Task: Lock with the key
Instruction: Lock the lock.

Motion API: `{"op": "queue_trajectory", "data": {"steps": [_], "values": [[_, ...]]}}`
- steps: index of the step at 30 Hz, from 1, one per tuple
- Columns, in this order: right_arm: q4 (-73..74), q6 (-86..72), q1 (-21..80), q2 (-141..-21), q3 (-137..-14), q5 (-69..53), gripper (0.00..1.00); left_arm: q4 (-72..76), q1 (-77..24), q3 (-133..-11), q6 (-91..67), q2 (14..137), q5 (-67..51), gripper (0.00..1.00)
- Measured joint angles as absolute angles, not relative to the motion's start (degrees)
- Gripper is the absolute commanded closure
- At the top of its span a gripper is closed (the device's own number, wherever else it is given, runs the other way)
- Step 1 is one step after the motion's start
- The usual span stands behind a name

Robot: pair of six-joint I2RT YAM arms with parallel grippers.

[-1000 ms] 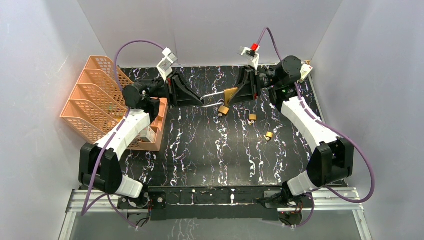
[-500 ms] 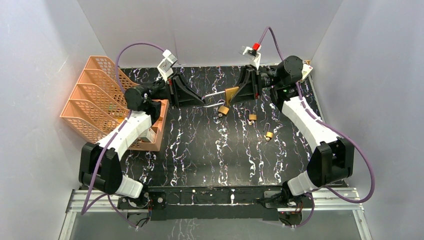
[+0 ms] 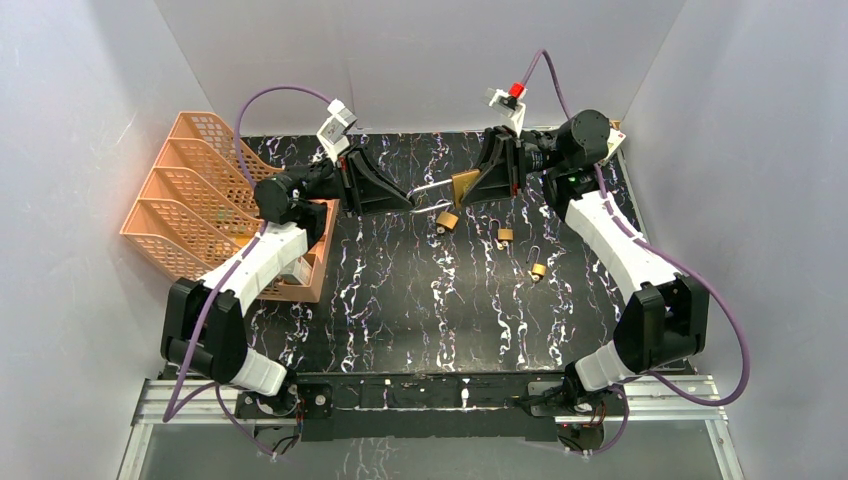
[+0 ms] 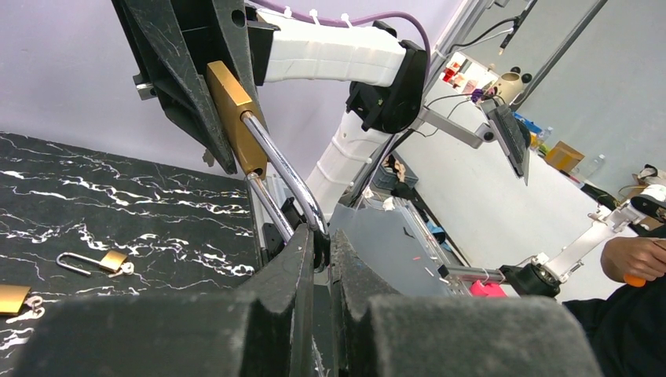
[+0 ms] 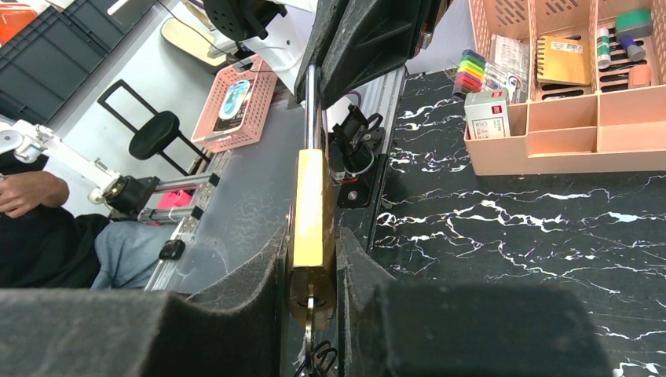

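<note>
Two arms meet above the far middle of your black marble table (image 3: 400,300), with an orange organizer (image 3: 190,200) at its left edge. Your right gripper (image 5: 312,251) clamps the body of the big brass padlock (image 5: 312,204). Your left gripper (image 4: 318,247) is pinched tight on its shackle (image 4: 287,169). Three small padlocks (image 3: 505,236) lie on the table nearby.

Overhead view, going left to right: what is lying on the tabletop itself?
Orange desk organizer → left small padlock → middle small padlock → right small padlock. The large padlock is held up off the table and overlaps the left small one, so it is left out.
</note>
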State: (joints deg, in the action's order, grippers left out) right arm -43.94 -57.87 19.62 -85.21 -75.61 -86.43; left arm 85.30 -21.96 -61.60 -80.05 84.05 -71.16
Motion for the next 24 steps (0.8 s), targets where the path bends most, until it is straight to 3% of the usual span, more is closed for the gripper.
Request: {"op": "queue_trajectory", "data": {"steps": [24], "values": [[-47.1,-57.9,19.6,-86.3,-76.1,-86.4,1.0,89.8,-22.9,-61.7,-81.8,86.7,-70.7,1.0]]}}
